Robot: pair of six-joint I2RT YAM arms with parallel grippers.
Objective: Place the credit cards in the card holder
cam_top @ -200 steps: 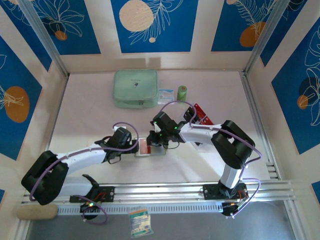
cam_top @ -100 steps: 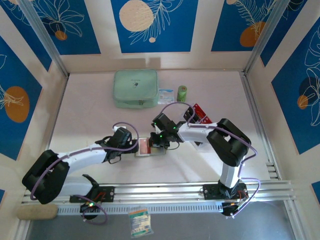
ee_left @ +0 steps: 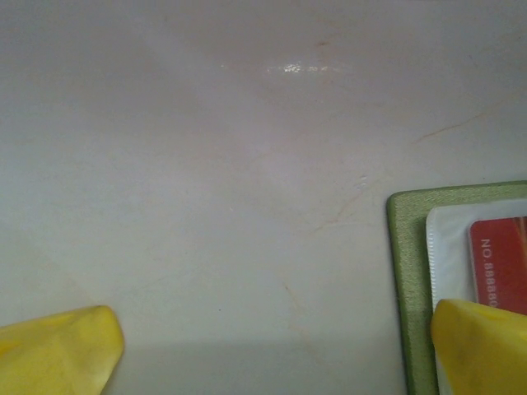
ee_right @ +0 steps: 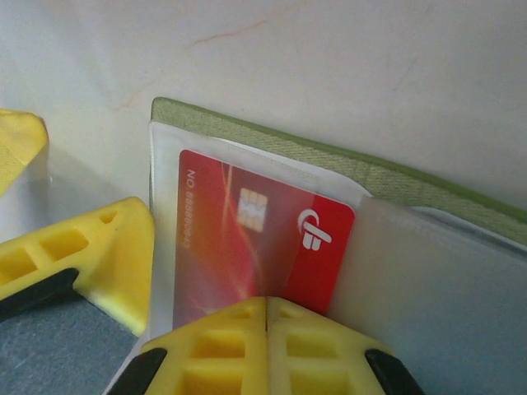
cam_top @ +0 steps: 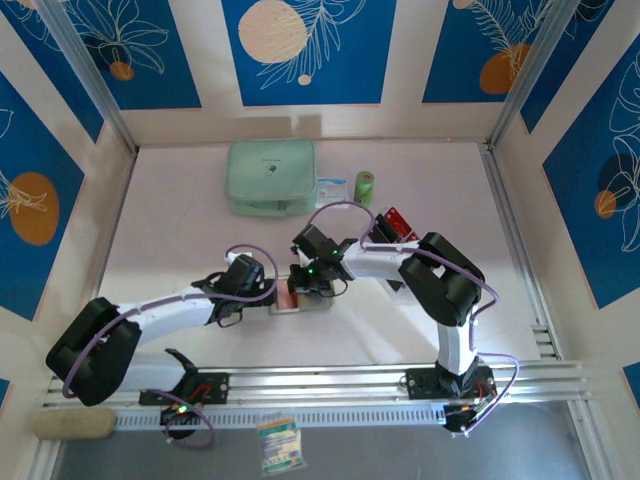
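The olive-green card holder (ee_right: 272, 136) lies open on the table, its clear inner sleeve up. A red credit card (ee_right: 247, 239) lies part-way inside that sleeve, its right end bare. My right gripper (ee_right: 268, 306) is shut, its joined tips resting on the card's near edge with nothing between them. From above, the right gripper (cam_top: 306, 283) covers part of the card holder (cam_top: 303, 304). My left gripper (ee_left: 272, 350) is open, one fingertip (ee_left: 482, 346) on the holder's left edge (ee_left: 405, 280), the other on bare table. More red cards (cam_top: 400, 226) lie at the right.
A pale mint zip pouch (cam_top: 272, 177) sits at the back, with a small packet (cam_top: 331, 190) and a green roll (cam_top: 365, 185) beside it. The aluminium rail (cam_top: 330, 382) runs along the near edge. Walls close in on three sides.
My right gripper has moved down and slightly left over the card holder, staying shut, and now hides more of the red card from above. The left arm has not moved.
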